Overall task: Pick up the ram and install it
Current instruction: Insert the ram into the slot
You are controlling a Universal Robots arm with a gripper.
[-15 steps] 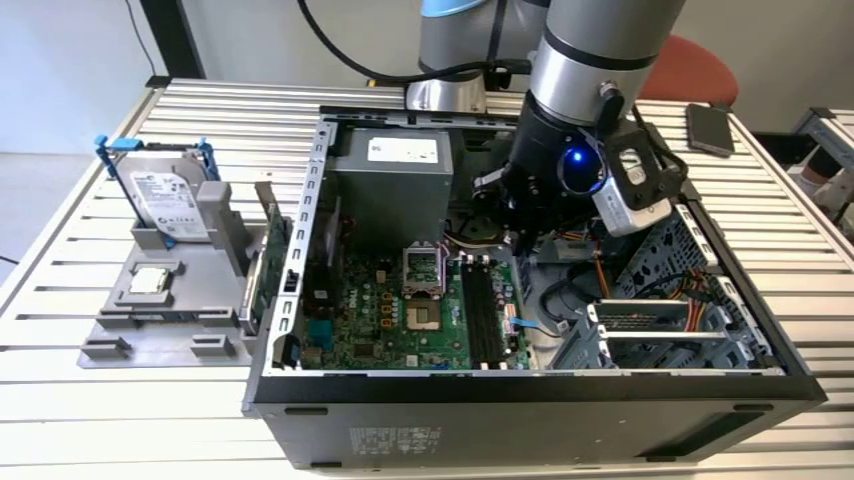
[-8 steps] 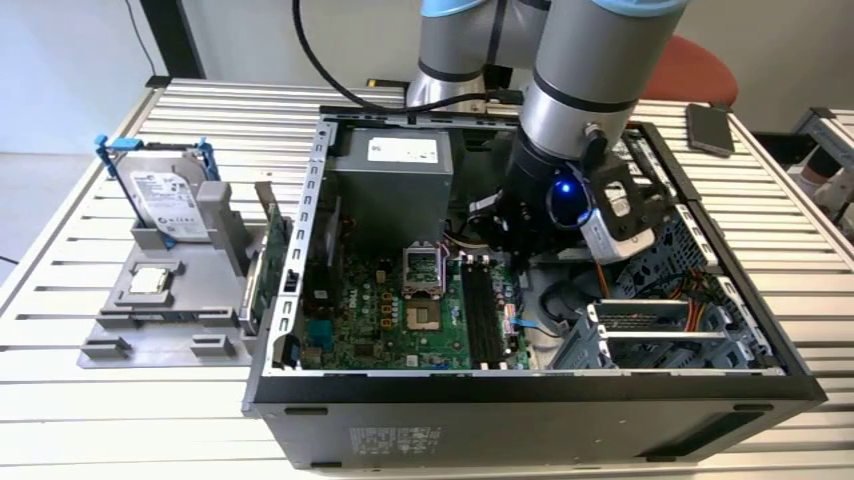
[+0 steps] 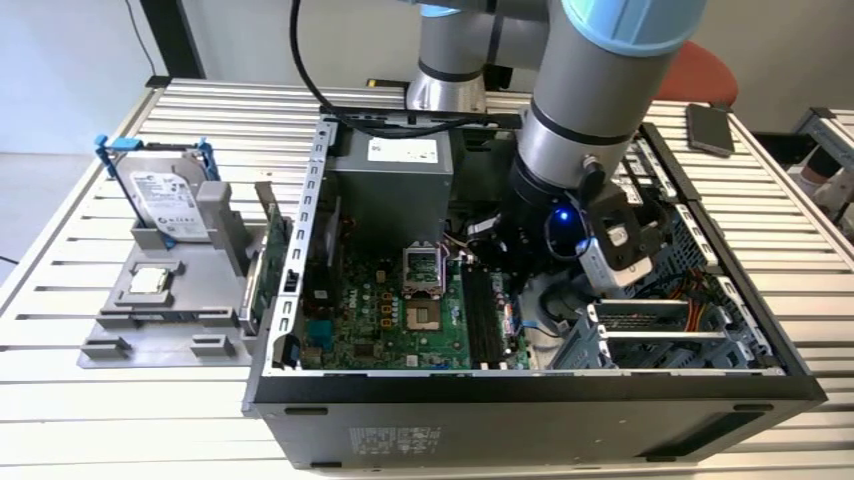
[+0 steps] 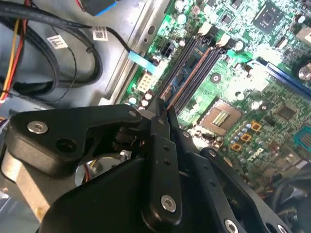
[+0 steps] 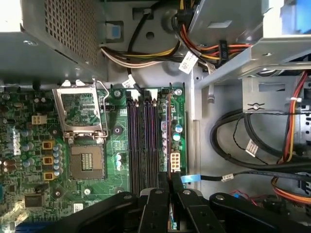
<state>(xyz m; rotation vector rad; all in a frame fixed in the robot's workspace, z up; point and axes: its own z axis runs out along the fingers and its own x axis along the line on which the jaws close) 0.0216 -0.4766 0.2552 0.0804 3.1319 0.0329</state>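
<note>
The computer case (image 3: 534,385) lies open on the slatted table (image 3: 80,400), and the arm (image 3: 587,110) reaches down into it. On the motherboard (image 5: 116,145) inside, the black memory slots (image 5: 143,141) lie beside the open processor socket (image 5: 85,160). The gripper (image 5: 168,187) is pinched closed on the ram (image 5: 167,141), a thin stick held edge-on above the slots. Insertion has not begun; the ram is still being lined up.
</note>
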